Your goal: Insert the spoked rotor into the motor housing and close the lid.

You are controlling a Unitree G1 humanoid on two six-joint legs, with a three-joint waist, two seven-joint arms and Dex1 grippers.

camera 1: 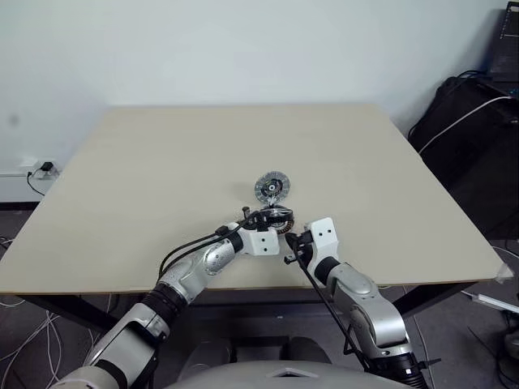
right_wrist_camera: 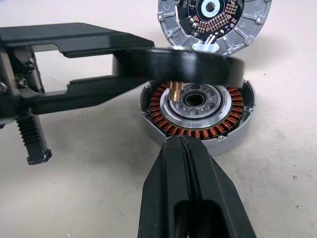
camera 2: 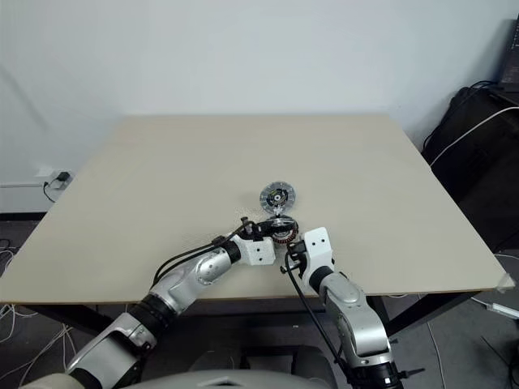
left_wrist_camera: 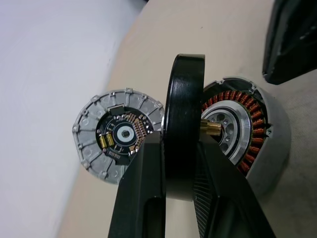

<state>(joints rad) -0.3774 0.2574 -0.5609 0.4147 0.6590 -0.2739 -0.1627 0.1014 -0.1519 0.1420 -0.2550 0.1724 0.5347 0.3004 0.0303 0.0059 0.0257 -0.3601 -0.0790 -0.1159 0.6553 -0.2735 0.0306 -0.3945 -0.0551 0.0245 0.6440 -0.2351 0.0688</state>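
The left claw is partly closed on the spoked rotor, one black finger against each flat face, so the disc sits edge-on between them in the left wrist view. From there the rotor shows as a thick dark rim with a short brass shaft sticking out of one face. It is off the table, held in the claw's tips.

The motor housing lies on the table directly under the held rotor, just past the left claw's fingertips. Its copper winding ring and silver centre face upward and are uncovered. The brass shaft points down at the silver centre and looks a little to one side of the middle bore (the right wrist view shows this best). I cannot tell whether the shaft touches the metal.

The lid lies flat on the table beyond the housing, further out from both claws and near the housing. Its ribbed grey rim and inner circuit face are turned up.

The right claw has its two fingers pressed fully together and holds nothing. Its tip sits at the housing's near rim, on the side away from the lid. I cannot tell whether it touches the rim.
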